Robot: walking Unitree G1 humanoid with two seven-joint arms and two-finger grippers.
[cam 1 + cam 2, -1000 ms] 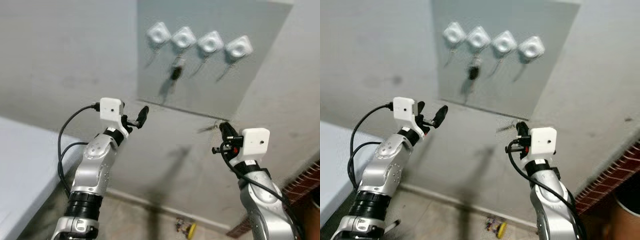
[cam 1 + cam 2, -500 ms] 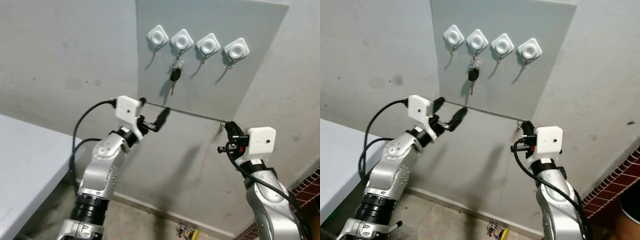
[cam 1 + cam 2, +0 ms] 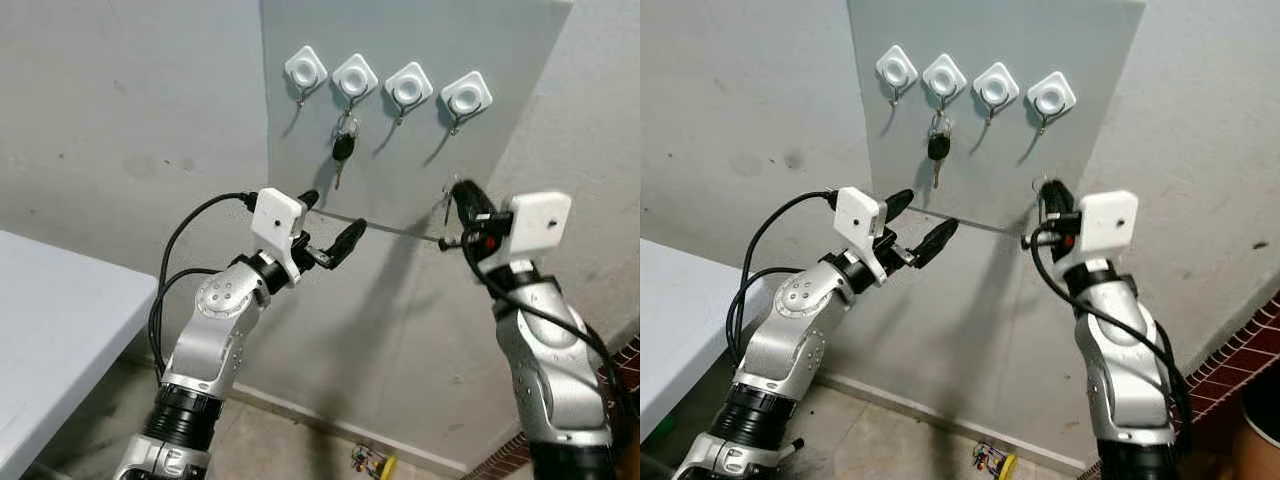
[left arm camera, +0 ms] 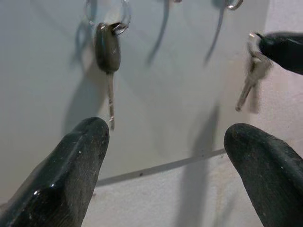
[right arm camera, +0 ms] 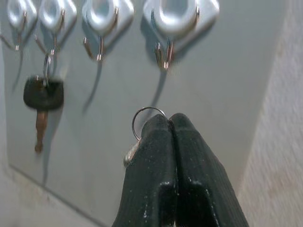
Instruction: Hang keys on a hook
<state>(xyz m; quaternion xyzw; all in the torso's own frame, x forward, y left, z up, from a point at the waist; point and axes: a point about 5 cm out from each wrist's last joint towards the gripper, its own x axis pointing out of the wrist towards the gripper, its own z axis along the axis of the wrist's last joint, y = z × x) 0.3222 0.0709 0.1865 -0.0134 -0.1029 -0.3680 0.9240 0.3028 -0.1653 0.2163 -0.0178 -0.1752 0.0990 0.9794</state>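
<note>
A key is held up just below the row of wall hooks.

The left gripper (image 3: pixel 330 226) is raised toward the grey panel (image 3: pixel 500 150), fingers spread, below the black-headed key (image 3: pixel 342 148) hung on the second hook (image 3: pixel 354 78). The right gripper (image 5: pixel 165 124) is pinched on the silver key (image 4: pixel 251 75), its ring just under the rightmost hook (image 5: pixel 163 54).

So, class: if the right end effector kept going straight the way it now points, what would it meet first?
Most likely the grey panel, just below the rightmost hook. The right end effector, shut on the key ring, aims slightly under that hook, though depth is hard to judge.
</note>
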